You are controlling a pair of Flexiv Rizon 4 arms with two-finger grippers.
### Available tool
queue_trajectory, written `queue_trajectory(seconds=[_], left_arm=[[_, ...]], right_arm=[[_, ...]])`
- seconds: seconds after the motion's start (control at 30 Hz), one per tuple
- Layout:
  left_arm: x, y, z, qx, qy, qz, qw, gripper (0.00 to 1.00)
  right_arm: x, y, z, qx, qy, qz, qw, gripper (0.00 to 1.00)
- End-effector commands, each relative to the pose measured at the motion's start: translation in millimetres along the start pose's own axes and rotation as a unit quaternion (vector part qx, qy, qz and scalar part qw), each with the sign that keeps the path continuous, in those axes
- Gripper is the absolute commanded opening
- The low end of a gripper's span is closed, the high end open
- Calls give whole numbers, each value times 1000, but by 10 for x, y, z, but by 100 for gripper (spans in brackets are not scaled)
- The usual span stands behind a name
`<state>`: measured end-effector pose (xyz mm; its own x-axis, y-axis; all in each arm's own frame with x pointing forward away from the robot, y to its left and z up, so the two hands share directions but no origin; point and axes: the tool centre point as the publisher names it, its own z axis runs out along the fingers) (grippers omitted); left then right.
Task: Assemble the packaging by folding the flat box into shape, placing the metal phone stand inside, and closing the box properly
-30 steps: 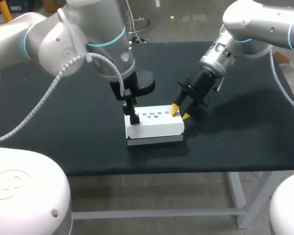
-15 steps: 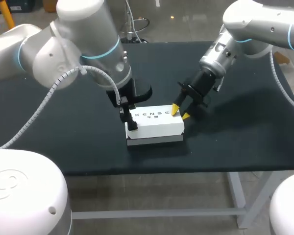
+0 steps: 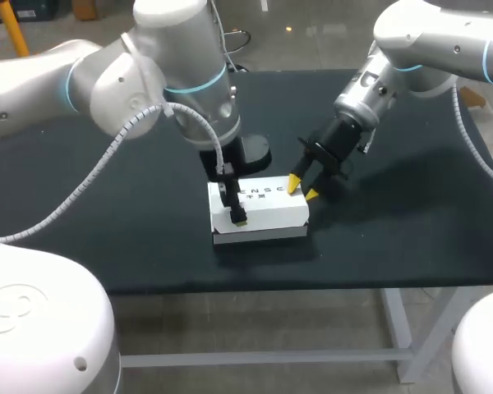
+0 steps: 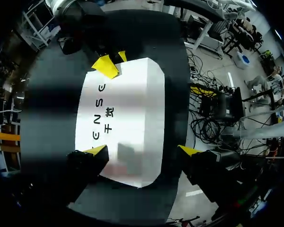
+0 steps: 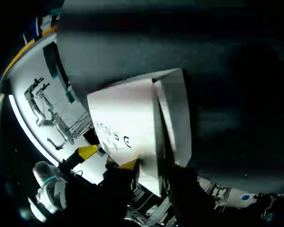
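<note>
Left gripper (image 4: pixel 143 150), spread, over the white box (image 3: pixel 267 207) — right gripper (image 3: pixel 303 189), spread, at its corner.

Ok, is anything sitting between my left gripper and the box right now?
Nothing visible. The left gripper hangs directly over one end of the white box, its fingers open to either side. The right gripper has its tips at a corner of the opposite end, not under the left one.
</note>
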<state>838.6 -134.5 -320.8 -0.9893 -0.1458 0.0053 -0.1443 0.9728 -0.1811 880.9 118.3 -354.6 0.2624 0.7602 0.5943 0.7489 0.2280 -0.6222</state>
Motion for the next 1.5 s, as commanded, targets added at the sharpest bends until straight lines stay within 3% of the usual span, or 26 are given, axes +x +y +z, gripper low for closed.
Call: queue_trajectory(seconds=[0.03,0.33,0.9,1.5], left_arm=[[51,-21,53,-7,-13,-2,1000,100],[103,-37,106,-18,-45,-7,999,100],[-110,-19,215,-27,-86,-28,995,100],[-276,-30,267,-34,-119,-35,992,88]], right_arm=[[0,25,0,3,0,0,1000,35],[0,25,0,3,0,0,1000,33],[0,25,0,3,0,0,1000,33],[0,25,0,3,0,0,1000,31]])
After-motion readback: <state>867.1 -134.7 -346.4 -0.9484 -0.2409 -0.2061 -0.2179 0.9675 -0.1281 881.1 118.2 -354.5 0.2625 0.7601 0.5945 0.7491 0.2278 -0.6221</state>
